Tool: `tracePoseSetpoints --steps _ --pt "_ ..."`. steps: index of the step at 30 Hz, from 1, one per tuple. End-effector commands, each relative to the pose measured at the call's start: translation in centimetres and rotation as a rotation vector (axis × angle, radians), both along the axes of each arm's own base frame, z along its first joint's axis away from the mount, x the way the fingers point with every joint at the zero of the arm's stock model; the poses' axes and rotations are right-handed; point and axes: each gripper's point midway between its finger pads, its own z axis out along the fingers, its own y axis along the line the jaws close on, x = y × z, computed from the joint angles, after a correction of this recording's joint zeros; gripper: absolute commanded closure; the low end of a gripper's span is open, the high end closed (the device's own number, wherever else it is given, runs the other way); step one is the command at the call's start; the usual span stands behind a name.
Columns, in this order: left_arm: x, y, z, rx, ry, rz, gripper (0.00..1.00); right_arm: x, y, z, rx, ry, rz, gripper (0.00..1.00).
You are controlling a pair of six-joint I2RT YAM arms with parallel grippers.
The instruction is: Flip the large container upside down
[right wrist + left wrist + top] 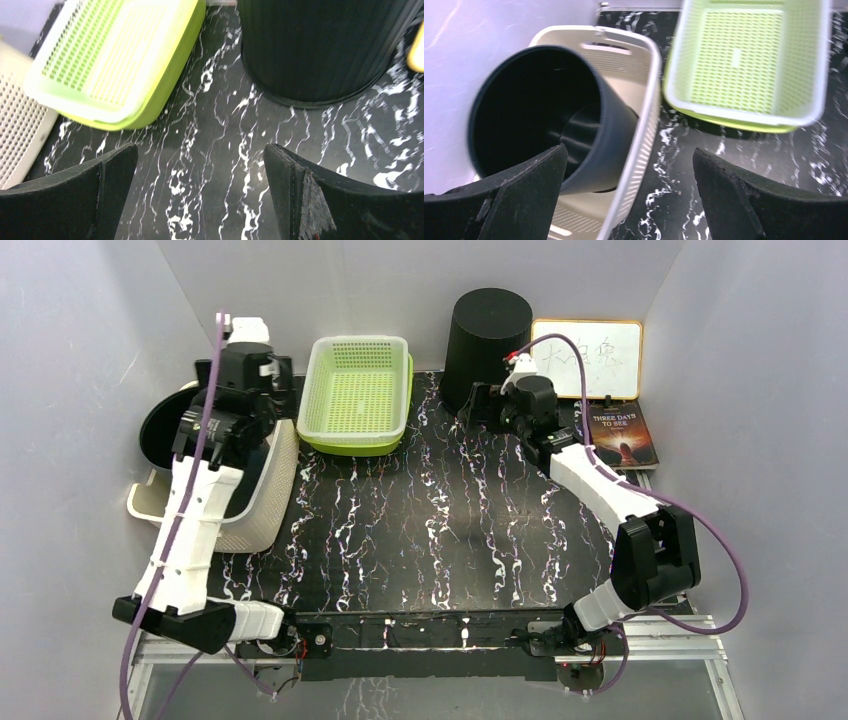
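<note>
Marbled black table [430,530]: the large black bin [488,340] stands upright at the back, seemingly mouth-down, just ahead of the nearer right gripper [200,150], jaws spread and empty; left gripper [630,152], also open, is well apart.

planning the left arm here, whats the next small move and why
Probably lower the left gripper onto the rim of the black bucket. The bucket lies on its side in the white basket, mouth toward the open, empty jaws, so it is not yet upside down.
</note>
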Motion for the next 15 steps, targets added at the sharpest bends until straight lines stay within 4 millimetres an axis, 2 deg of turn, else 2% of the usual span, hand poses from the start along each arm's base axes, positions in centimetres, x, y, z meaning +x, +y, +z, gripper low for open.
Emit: tracePoseSetpoints --steps 1,4,8,12,15 --pt "-1.3 5.4 -0.6 -0.002 0.026 0.144 0.06 -1.7 1.2 1.5 0.048 -0.018 0.074 0.02" --pt "-0.4 6.7 -3.3 -0.074 0.061 0.143 0.07 -2.2 1.3 1.7 0.052 -0.021 0.077 0.02" --pt "1.5 6.4 -5.9 -0.157 0.094 0.094 0.12 -2.6 1.3 1.7 0.052 -0.02 0.079 0.02" --pt "2.8 5.5 -6.4 -0.209 0.079 0.038 0.16 -2.8 1.2 1.4 0.05 -0.013 0.076 0.02" --pt "3.4 5.9 -7.6 -0.2 0.122 0.035 0.21 -2.9 1.1 0.9 0.046 -0.005 0.075 0.02"
